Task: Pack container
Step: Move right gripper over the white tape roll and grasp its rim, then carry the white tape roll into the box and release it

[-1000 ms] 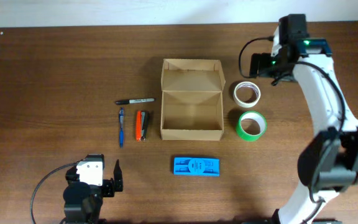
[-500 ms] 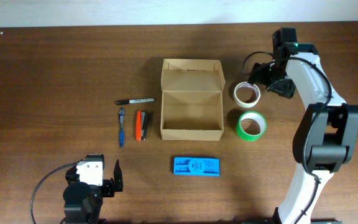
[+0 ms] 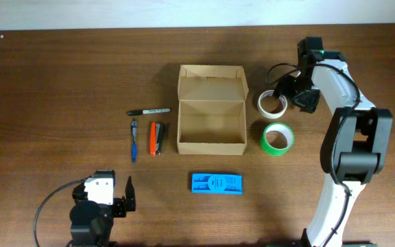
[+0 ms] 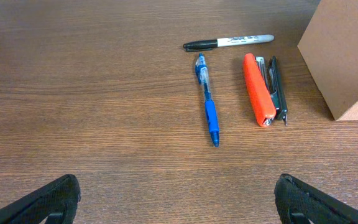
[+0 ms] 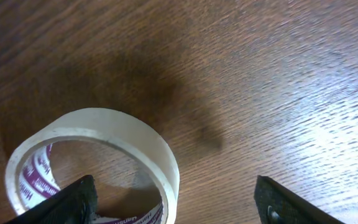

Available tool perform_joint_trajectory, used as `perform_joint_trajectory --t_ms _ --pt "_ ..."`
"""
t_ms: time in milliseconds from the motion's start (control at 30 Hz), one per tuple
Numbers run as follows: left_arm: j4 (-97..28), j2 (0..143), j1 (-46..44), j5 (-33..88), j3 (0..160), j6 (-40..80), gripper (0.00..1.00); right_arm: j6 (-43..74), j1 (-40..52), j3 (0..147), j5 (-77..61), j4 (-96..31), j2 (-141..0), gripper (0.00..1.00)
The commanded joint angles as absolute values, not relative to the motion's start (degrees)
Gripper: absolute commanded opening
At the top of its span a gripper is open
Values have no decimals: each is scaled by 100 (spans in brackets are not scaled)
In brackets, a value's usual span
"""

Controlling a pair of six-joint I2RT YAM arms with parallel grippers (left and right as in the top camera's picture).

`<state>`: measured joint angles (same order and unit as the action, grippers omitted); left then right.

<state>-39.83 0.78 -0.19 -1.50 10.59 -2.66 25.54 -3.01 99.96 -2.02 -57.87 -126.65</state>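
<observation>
The container [image 3: 211, 127], a tan cardboard box, lies open at the table's centre with its flap lid [image 3: 211, 84] folded back; its corner [image 4: 347, 56] shows in the left wrist view. My right gripper [image 3: 288, 96] sits low over the white tape roll [image 3: 262, 103], just right of the box. Its jaws [image 5: 176, 199] are open and straddle the roll's wall [image 5: 135, 134], one finger inside the ring and one outside. My left gripper [image 3: 103, 194] rests open at the front left, with only bare wood between its jaws [image 4: 179, 202].
A green tape roll [image 3: 267, 137] lies in front of the white one. Left of the box are a black marker [image 3: 149, 111], a blue pen [image 3: 134, 139] and an orange stapler [image 3: 156, 138]. A flat blue plastic item [image 3: 216, 183] lies in front of the box.
My right arm has swung in and come down onto the white tape roll, and its jaws have narrowed slightly. The left arm has stayed still.
</observation>
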Motion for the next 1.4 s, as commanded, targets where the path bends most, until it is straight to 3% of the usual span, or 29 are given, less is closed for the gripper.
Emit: perform_joint_trajectory --t_ms 0,367,533,767,933,1067,1300,1367 --pt "-3986 30 19 -123 1017 -392 100 2602 -298 10025 -274 -5747 -12798 79" --pt "-3986 30 16 -123 1017 -392 100 2602 -298 9664 -281 -5463 -12798 66" --pt "-3986 30 19 -123 1017 -392 100 2602 -298 9662 -281 -5465 -12798 53" --pt "-3986 30 16 -123 1017 -392 100 2602 -298 9559 -281 -5430 -12798 51" --pt "-3986 30 19 -123 1017 -392 100 2602 -298 9371 -301 -5352 -12798 37" --pt "-3986 30 19 -123 1017 -392 100 2602 -298 9297 -298 -5330 -12798 17" --pt "-3986 30 19 -123 1017 -392 100 2596 -303 9684 -294 -5623 -12691 4" --pt "-3986 30 16 -123 1017 -392 100 2593 -303 9937 -279 -5830 -12610 4"
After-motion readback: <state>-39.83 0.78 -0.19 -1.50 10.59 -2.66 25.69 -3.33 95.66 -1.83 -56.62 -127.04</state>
